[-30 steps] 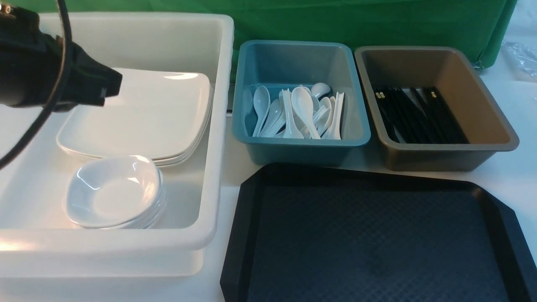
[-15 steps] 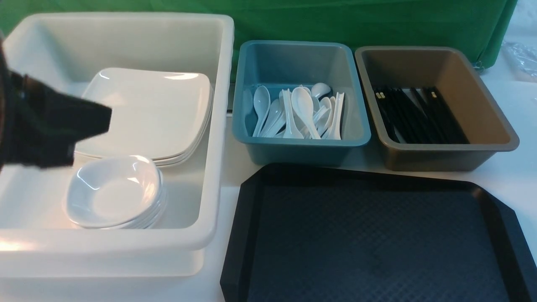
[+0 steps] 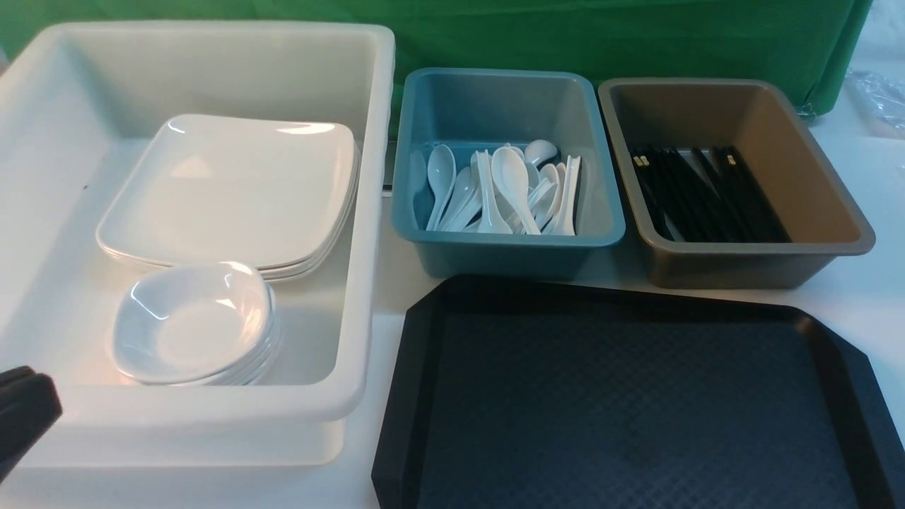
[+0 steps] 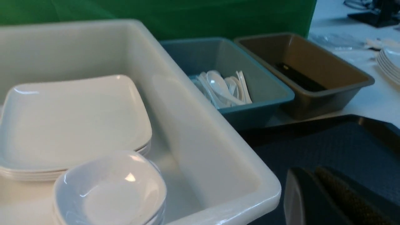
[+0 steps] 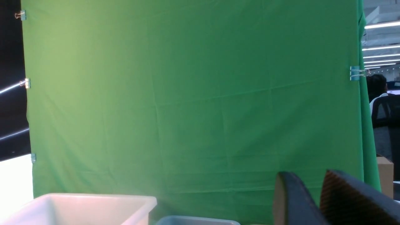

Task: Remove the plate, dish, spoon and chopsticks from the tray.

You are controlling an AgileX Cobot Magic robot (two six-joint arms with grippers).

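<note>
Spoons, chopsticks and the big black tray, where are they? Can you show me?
spoons (image 3: 505, 187), front view, on the bowl of the top spoon.
chopsticks (image 3: 707, 194), front view, middle of the black bundle.
tray (image 3: 636, 403), front view, its bare textured floor.

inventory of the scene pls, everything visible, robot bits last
tray: one, black, front right, nothing on it
white tub: one, white, left
plates: a stack, white, in the white tub
small dishes: a stack, white, in the white tub, nearer than the plates
blue tub: one, blue, behind the tray
spoons: many, white, in the blue tub
brown tub: one, brown, right of the blue tub
chopsticks: many, black, in the brown tub
backdrop: one, green, rear
left gripper: black, far left edge
right gripper: black, slightly open, empty
</note>
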